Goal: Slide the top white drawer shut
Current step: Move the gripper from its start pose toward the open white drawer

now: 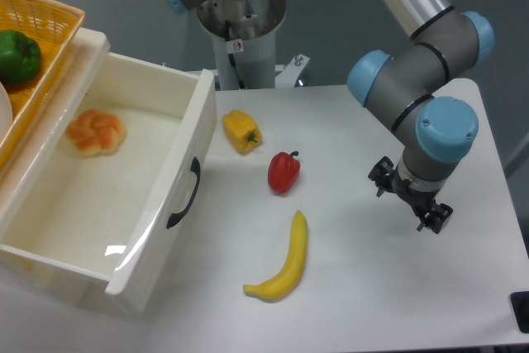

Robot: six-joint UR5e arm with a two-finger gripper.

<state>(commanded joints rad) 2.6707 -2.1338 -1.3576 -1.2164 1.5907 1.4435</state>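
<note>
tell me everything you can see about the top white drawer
The top white drawer is a deep, boxy, glossy cream-white tray that looks like plastic, pulled far out over the table. Its front panel carries one curved black handle. Inside, a bread roll lies near the back; the rest of the floor is bare and reflects light. The orange woven basket sits above its rear. The gripper is well off to the side, not touching it.
</note>
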